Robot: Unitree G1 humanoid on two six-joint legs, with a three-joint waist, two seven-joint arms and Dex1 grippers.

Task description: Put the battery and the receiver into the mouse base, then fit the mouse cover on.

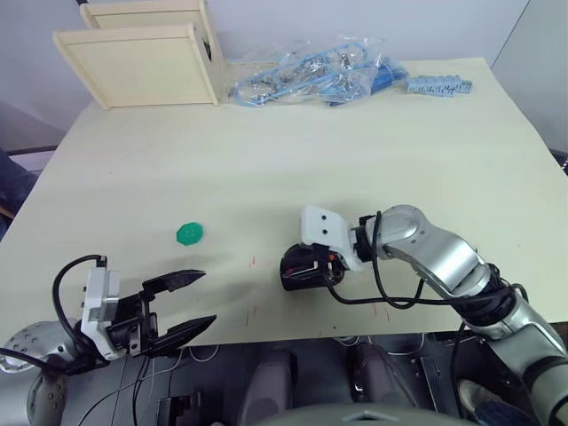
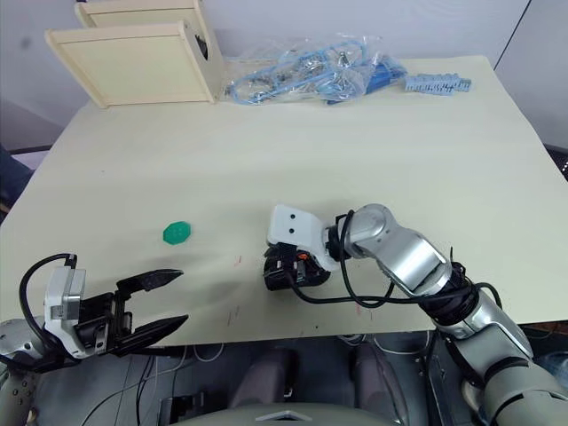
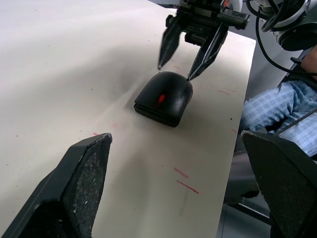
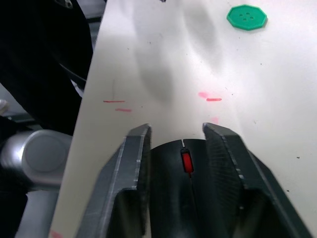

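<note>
Left eye view: the mouse cover (image 1: 300,269) sits near the front edge of the table (image 1: 373,151), under the right gripper (image 1: 306,266), which reaches in from the robot's right. The left gripper (image 1: 197,302) hovers off the front edge, well apart to the left, fingers spread and holding nothing. A green disc (image 1: 189,233) lies between them, farther back.

Left wrist view: the cover rests seated on the mouse base (image 3: 156,111), its long axis running toward the right gripper, whose closing fingertips touch its rear.

Right wrist view: the closing fingers (image 4: 131,163) straddle the cover beside its red scroll wheel (image 4: 186,161), not clenched. The right arm is nearer; pressing down likely comes next.
</note>
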